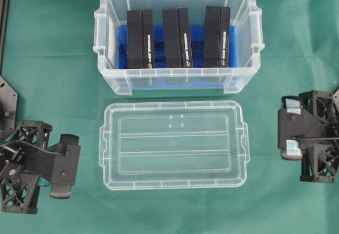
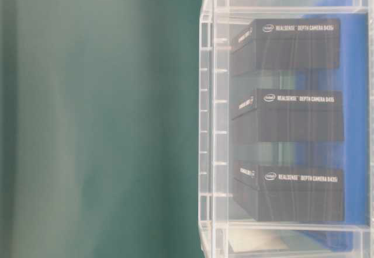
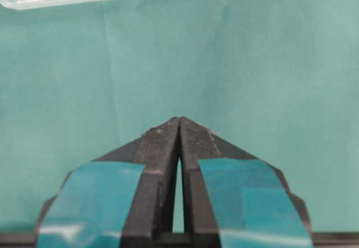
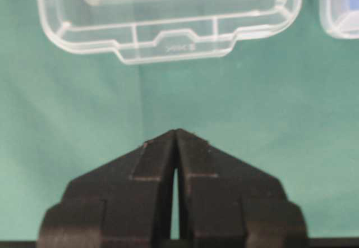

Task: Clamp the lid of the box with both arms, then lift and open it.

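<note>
Judging by the flat clear ribbed plastic lid (image 1: pixel 173 144) lying on the green cloth just in front of the deep clear 3-block tub (image 1: pixel 178 37), you're done (both grippers (image 3: pixel 179 123) (image 4: pixel 176 134) pinched together, empty), so just retreat.

A robotics lab bench: green cloth (image 1: pixel 53 59) as work surface, boxed depth cameras (image 2: pixel 286 48) in a clear tub (image 1: pixel 111 78).

Clear glossy plastic is lying on matt green cloth.
The lid (image 1: pixel 173 144) and the box (image 1: pixel 178 84) are looking smooth; the black blocks (image 1: pixel 179 38) are showing matt card.
</note>
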